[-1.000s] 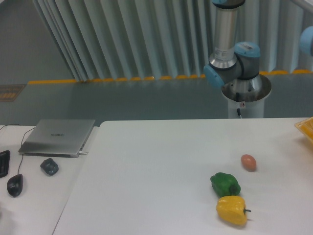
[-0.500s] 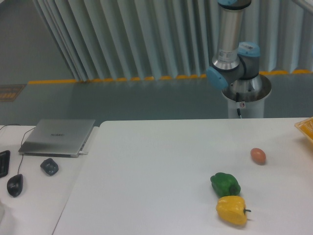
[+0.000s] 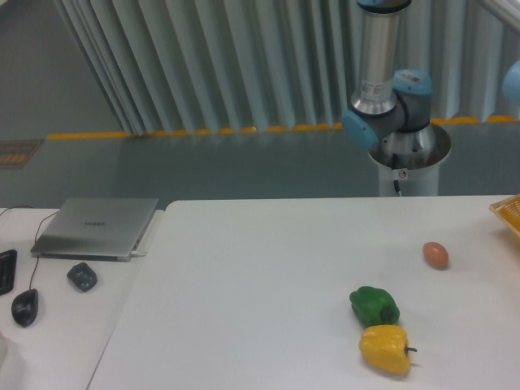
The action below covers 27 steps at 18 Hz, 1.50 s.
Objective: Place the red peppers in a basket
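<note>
A: Status on the red pepper?

B: Not visible anywhere in the camera view. On the table (image 3: pixel 268 268) I only see a green pepper (image 3: pixel 374 305), a yellow pepper (image 3: pixel 385 348) touching it at its 5 o'clock, and a small pinkish-orange egg (image 3: pixel 435 255) off at the green one's 1 o'clock, apart from both.

A: Basket?

B: Only a corner of the yellow basket (image 3: pixel 509 213) shows, at 3 o'clock on the frame edge. Can't see inside it.

A: Gripper?

B: Out of frame. Only the arm (image 3: pixel 383 89) column and its base joints show at 12–1 o'clock behind the table, plus part of the forearm and a blue-capped joint at the top right edge. Spread or pinching, I can't tell.

A: So which step?

B: My guess: either carrying or already at the drop, off to the right. To do it well, get the pepper fully inside the basket rim before releasing, and release low so it doesn't bounce out. Keep the path clear of the loose egg; it looks like it would roll easily.

A: Any readable text?

B: The laptop (image 3: pixel 96 226) at 9 o'clock has a small lid logo, too blurred to read. A red mark on the arm base is also illegible.
</note>
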Motion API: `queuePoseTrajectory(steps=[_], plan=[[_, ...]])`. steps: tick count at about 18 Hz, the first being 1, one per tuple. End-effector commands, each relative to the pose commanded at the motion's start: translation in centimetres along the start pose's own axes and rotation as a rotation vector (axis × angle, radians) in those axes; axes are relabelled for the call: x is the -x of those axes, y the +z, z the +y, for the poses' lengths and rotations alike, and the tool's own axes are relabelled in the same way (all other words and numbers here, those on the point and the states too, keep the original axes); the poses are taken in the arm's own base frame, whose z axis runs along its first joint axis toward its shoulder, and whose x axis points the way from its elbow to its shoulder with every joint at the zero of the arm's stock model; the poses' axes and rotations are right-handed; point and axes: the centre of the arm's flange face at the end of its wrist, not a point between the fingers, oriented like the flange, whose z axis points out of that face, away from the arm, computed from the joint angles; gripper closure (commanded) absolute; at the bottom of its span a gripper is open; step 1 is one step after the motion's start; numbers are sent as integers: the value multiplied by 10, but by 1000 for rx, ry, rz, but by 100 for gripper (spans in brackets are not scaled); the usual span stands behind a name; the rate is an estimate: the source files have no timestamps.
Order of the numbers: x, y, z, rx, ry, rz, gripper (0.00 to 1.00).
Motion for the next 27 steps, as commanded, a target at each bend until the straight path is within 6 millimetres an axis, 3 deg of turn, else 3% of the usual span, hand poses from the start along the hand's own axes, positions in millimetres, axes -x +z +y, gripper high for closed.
queuePoseTrajectory(steps=[4,8,11,13,18,19,22,25,27], plan=[[-1,-8,-7,28,21,-4,0],[10,-31,-20,44,37,-51,0],[28,-63,-49,58,36,-108,0],[37,-78,-81,60,15,-139,0],[53,-85,-124,-1,66,-175,0],[58,-86,-128,-7,36,-176,0],[71,-91,-169,-21,-100,-181,0],[73,-86,-192,-27,-69,-171,0],[74,-82,-195,-24,-46,-165,0]])
